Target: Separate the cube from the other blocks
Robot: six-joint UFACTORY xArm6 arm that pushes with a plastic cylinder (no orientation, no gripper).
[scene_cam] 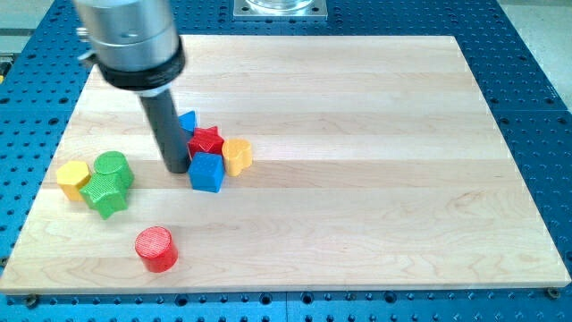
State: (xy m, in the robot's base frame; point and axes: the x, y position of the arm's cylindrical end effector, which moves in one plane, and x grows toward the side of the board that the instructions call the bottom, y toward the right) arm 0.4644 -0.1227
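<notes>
A blue cube (206, 172) sits in a tight cluster left of the board's middle. A red star block (207, 140) touches its top side and a yellow block (237, 156) touches its right side. A second blue block (188, 121) shows partly behind the rod, above the red star. My tip (177, 167) stands just left of the blue cube, very close to it or touching it. The dark rod hides part of the upper blue block.
At the left, a yellow hexagonal block (73, 178), a green cylinder (113, 167) and a green star-like block (105, 194) sit together. A red cylinder (156, 249) stands alone near the bottom edge. The wooden board (375, 179) lies on a blue perforated table.
</notes>
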